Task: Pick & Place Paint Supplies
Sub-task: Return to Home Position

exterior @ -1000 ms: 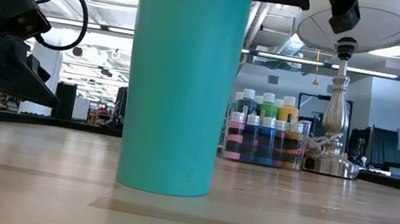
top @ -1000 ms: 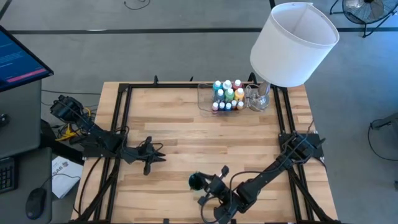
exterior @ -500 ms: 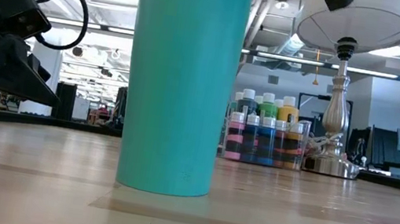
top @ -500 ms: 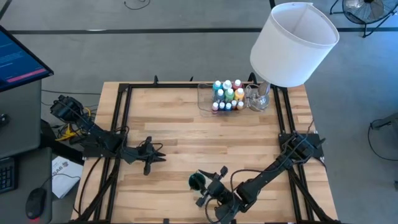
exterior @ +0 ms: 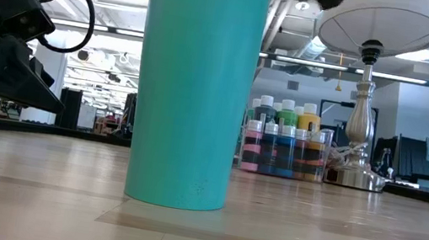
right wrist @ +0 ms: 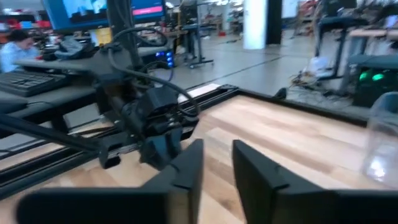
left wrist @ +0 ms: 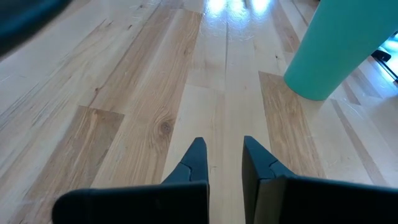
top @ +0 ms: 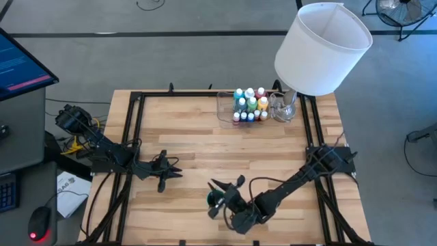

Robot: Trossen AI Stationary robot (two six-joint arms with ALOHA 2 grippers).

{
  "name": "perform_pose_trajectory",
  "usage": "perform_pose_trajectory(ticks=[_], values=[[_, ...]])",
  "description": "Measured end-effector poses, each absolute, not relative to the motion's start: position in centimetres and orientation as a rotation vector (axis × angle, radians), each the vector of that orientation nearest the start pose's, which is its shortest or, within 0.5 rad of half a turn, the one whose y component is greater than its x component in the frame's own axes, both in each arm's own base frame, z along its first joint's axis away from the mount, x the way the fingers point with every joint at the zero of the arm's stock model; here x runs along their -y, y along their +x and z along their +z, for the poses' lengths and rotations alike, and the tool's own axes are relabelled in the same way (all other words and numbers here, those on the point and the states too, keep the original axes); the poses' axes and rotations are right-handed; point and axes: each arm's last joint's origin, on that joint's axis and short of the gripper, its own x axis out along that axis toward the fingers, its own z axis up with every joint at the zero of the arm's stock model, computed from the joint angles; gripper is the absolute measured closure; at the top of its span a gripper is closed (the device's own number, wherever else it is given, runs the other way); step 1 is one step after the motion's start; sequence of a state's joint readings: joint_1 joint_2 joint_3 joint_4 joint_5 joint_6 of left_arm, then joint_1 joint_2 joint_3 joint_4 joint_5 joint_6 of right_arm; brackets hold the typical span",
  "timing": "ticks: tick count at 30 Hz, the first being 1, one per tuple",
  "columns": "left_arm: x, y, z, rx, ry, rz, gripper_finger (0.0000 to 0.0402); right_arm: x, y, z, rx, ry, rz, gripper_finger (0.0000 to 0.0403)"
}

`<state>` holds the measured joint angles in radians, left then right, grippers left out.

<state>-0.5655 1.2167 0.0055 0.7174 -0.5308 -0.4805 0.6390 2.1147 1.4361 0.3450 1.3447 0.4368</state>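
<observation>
A bare wooden table (top: 205,137) carries a clear tray (top: 222,109) at its far edge beside a lamp base (top: 285,108); the paint bottles (top: 250,104) stand packed upright inside it. A teal cup (top: 216,199) stands near the front edge. The right gripper (right wrist: 217,144) hangs above the cup, its 2 fingers narrowly parted and empty. The left gripper (left wrist: 221,144) sits low over the table's left side, also narrowly parted, holding nothing.

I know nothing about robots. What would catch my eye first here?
A big white lampshade looms over the table's far right corner, and a tall teal cup near the front edge fills the low view. Coloured paint bottles crowd a clear tray at the far edge; the right gripper hovers by the cup, the left gripper waits at left.
</observation>
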Motion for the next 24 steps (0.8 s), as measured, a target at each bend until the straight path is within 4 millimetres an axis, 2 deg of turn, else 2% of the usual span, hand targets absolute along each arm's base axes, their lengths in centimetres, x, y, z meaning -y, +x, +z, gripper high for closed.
perform_pose_trajectory(ticks=[4, 6, 11, 14, 19, 24], values=[[6.9, 13.7, 9.9, -0.417, -0.216, 0.067, 0.0402, -24.2, 38.9, 20.2, -0.046, 0.181, -0.654, 0.0379], [6.9, 13.7, 9.9, -0.417, -0.216, 0.067, 0.0402, -24.0, 38.8, 20.5, -0.052, 0.192, -0.639, 0.0395], [6.9, 13.7, 9.9, -0.418, -0.217, 0.065, 0.0402, -23.6, 37.5, 22.7, -0.057, 0.285, -0.645, 0.0396], [7.0, 13.6, 9.9, -0.418, -0.216, 0.059, 0.0402, -23.2, 36.3, 23.2, -0.108, 0.322, -0.642, 0.0400], [7.1, 13.6, 9.9, -0.417, -0.215, 0.052, 0.0402, -22.8, 35.5, 22.2, -0.219, 0.400, -0.620, 0.0401], [7.1, 13.6, 9.9, -0.415, -0.214, 0.057, 0.0402, -23.2, 35.8, 20.5, -0.197, 0.381, -0.660, 0.0402]])
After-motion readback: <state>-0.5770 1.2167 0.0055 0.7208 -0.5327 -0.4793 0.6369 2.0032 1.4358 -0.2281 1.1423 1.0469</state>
